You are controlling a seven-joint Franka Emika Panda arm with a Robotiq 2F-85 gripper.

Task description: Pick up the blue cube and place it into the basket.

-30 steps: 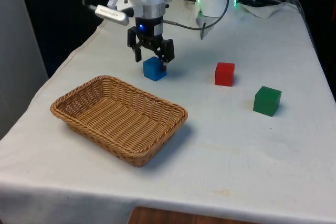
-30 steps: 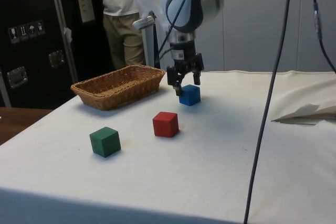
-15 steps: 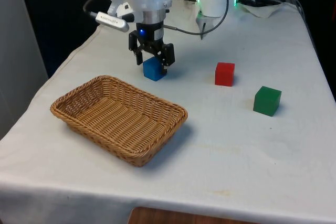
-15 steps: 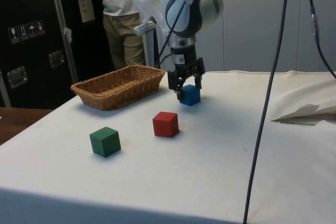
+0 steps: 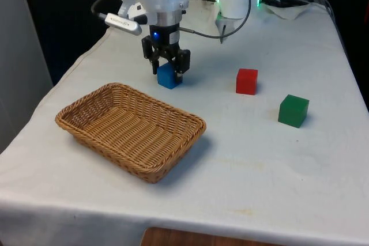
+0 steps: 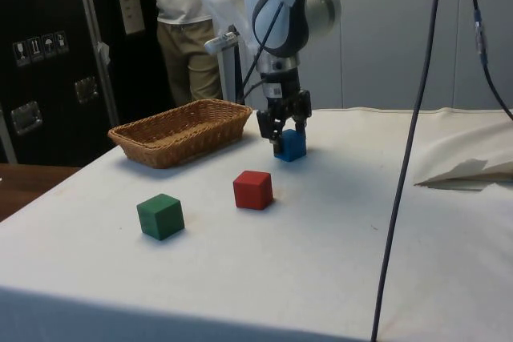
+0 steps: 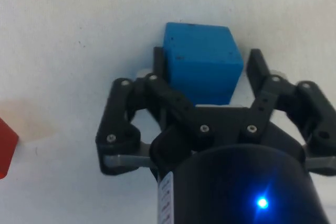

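In the front view, the gripper stood low over the blue cube, its fingers down on either side of the cube, which sat on the counter toward the far end. The basket lay nearer the camera and to the front view's left, apart from the cube. A red cube sat to the front view's right of the blue one, and a green cube further right and nearer.

In the side view, the gripper reached down onto the blue cube, which rested on the counter just beside the basket's right end. The red cube lay nearer, the green cube nearer still and to the left. A person stood behind the basket, beside dark cabinets.

In the wrist view, the gripper was open, wider than the cube: one finger was touching or almost touching the blue cube, and the other stood a little clear of its opposite face. It had hold of nothing yet. An edge of the red cube showed off to one side.
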